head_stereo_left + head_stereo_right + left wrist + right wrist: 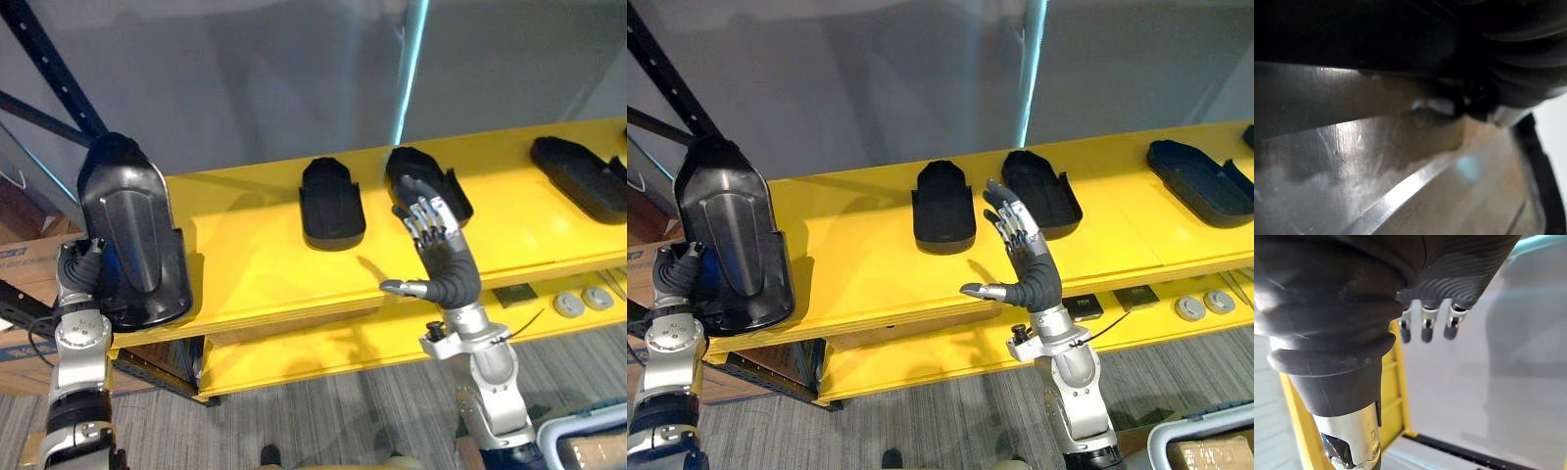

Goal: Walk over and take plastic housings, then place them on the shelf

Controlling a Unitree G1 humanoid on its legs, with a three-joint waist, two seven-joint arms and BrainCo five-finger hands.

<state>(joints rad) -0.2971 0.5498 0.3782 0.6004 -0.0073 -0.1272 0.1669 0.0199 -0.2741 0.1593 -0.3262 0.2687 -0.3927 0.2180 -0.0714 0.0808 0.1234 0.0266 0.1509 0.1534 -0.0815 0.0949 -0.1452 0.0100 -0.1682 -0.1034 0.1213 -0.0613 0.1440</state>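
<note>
left hand [80, 262] at the left end of the yellow shelf [255, 264], fingers curled on the left rim of a big black housing [132, 235], gripping it. housing stands nearly upright, glossy face toward the head camera, lower end at the shelf's left edge, cannot tell if it rests on the board. left wrist view has its shiny surface right up close. right hand [446, 264] raised in front of the shelf, fingers straight and spread, thumb out sideways, holding nothing; fingertips overlap the middle housing [416, 162]. 4 black housings lie flat on the shelf: short housing [331, 204] mid-shelf, the middle one just beside it, long housing [578, 176] far right, well apart, a fourth beyond it, cut off at the picture edge. lower shelf [294, 357] carries 2 grey round discs [568, 304]
</note>
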